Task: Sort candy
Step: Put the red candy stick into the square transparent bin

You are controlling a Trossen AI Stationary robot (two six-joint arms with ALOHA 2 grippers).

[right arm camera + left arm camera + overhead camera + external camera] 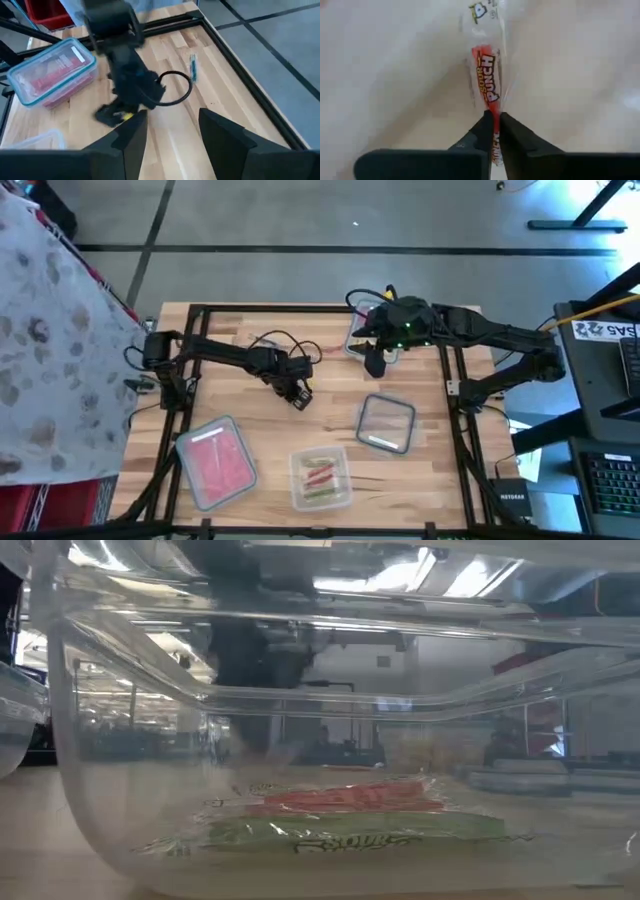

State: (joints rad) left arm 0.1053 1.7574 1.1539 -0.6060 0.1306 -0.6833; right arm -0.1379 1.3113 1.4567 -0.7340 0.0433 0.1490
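My left gripper (298, 395) is at the table's middle, shut on a red candy stick (486, 75) in a clear wrapper. Open and holding nothing, my right gripper (375, 362) stays at the far right, beside a clear container (358, 338). Near the front edge, one container (215, 463) holds pink candy. Another container (320, 477) holds red and green sticks (350, 810). A blue candy (192, 67) lies flat on the wood near the far edge. My left gripper pinches the red candy stick between its two fingertips (512, 131), at one end of the wrapper (495, 117). The fingers lie in line with the stick, which reaches straight out past the tips. Whether its far end touches the table cannot be told.
An empty clear container (385, 423) sits right of the middle, between the two grippers and the front edge. A black frame (455, 410) borders the wooden table. A loose black cable (177, 87) loops off my left arm.
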